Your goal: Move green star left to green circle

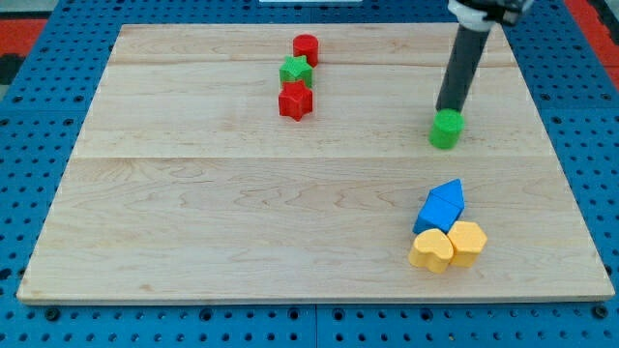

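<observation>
Starting at the view's left, the pale wooden counter (193, 222) lies bare until the upper middle. There sits a tight little column: the red cylinder (306, 48) at the top, the green star (296, 70) touching just below it, and the red star (295, 101) pressed against the green star's lower edge. Moving right, well apart from that trio, the green circle (446, 129) stands alone, and my tip (448, 109) is right at its upper edge (the tool is a plain rod, nothing to open or close). Lower right, two touching blue blocks sit above two touching yellow blocks (447, 246).
</observation>
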{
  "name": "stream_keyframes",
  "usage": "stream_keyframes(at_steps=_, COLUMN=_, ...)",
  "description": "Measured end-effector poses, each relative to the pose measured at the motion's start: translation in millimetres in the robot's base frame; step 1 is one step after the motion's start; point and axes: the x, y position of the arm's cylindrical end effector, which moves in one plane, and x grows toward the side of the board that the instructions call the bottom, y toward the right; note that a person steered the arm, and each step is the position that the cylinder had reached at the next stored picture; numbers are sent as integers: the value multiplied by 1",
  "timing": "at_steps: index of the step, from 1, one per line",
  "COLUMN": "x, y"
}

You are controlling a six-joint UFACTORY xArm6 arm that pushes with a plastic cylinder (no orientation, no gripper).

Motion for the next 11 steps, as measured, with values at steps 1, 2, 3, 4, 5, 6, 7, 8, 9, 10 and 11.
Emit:
stream_keyframes(at_steps=1, x=57, y=-9)
stream_keyframes(at_steps=2, x=60, y=-20)
stream_keyframes(at_steps=3, x=-21, y=-31)
stream_keyframes(at_steps=4, x=-103, y=-55)
stream_keyframes(at_steps=5, x=-173, y=-86)
stream_keyframes(at_steps=6, x=-193, y=-153)
stream_keyframes(at_steps=7, x=-171, y=-175)
stream_keyframes(at_steps=8, x=-131, y=-176)
stream_keyframes(at_steps=9, x=-108, y=-198)
stream_keyframes(at_steps=10, x=-81, y=-208)
stream_keyframes(at_steps=11, x=-37, y=-215)
